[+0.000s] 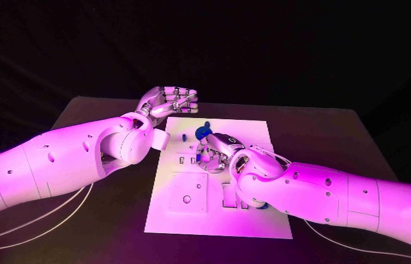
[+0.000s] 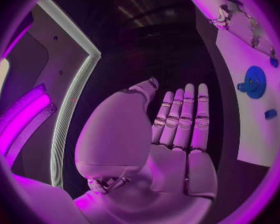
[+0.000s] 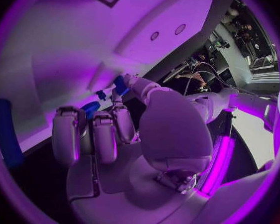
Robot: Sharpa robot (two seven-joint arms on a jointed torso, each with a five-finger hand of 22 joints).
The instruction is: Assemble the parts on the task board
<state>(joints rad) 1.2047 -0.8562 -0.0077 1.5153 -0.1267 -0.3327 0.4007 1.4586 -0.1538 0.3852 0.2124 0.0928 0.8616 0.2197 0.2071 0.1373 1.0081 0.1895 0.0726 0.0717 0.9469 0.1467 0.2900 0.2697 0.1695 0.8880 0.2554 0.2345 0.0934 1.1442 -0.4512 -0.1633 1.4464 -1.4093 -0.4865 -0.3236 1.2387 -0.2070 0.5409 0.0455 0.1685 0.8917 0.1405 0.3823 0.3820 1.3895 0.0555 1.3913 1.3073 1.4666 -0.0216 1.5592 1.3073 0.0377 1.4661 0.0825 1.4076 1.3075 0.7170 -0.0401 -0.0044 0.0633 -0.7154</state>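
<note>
The task board is lying flat in the middle of the black table, its near end closest to the robot and bare of hands. Farther up the board, the right hand is resting over the middle of the plate, fingers curled downward toward its surface. In the right wrist view those fingers are bending in together, and a small blue part is showing just past the fingertips, with another blue piece peeking between them; whether the hand is actually pinching either one cannot be told. A long blue bar is lying on the board off to the hand's side. Just beyond the right hand, a blue gear is sitting on the board near its far end. Farthest away, the left hand is hovering at the board's far left corner, off the plate, holding nothing, its fingers stretched out straight side by side.
</note>
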